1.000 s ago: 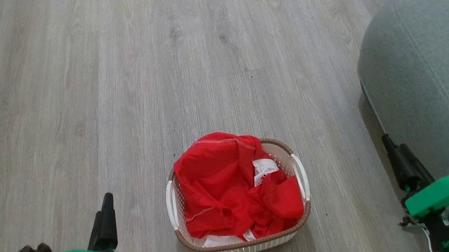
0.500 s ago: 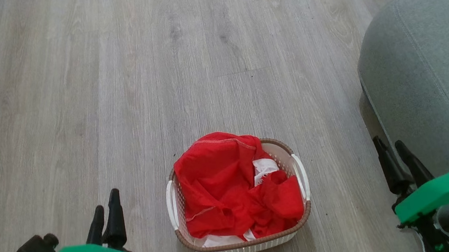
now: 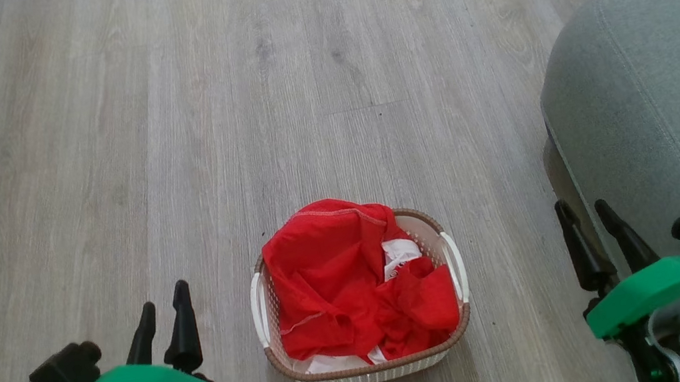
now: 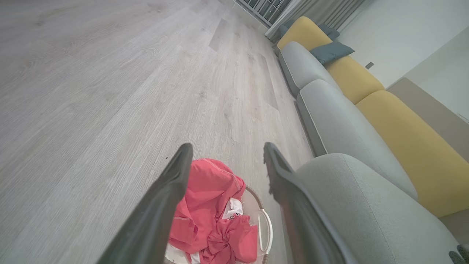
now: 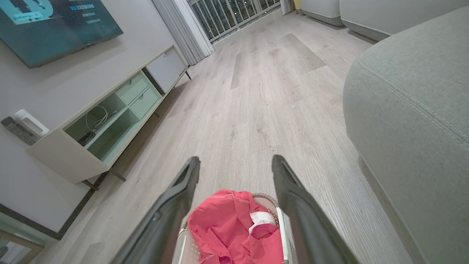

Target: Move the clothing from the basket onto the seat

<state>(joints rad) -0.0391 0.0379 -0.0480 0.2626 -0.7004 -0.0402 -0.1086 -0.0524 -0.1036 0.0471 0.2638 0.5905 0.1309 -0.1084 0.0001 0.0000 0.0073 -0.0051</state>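
- The basket (image 3: 373, 368) stands on the floor (image 3: 166, 109) straight ahead of the robot, between its two arms, so either arm looks able to reach in
- The clothing (image 3: 339, 272) lies in the basket, crumpled into a heap. Its far fold rises above the rim and drapes over the far-left edge, and white parts (image 3: 400, 253) show at the middle and along the near rim
- Fabric hides the basket's bottom, so I cannot tell whether anything else is in it
- The seat (image 3: 657, 103) is on the robot's right, apart from the basket with a strip of floor between. No clothing lies on the part that shows, so the move is not yet begun
- The left gripper (image 3: 164, 297) hovers to the left of the basket, jaws spread wide and holding nothing. Its wrist view frames the clothing between the fingers, which suggests it is aimed there
- The right gripper (image 3: 579, 205) hangs between basket and seat, close by the seat's edge, also wide open and empty, and its wrist view likewise looks onto the basket
- The raised fold seems the easiest place to pinch
- Thin cloth will likely sag and trail, and it could snag the rim and drag the light basket along
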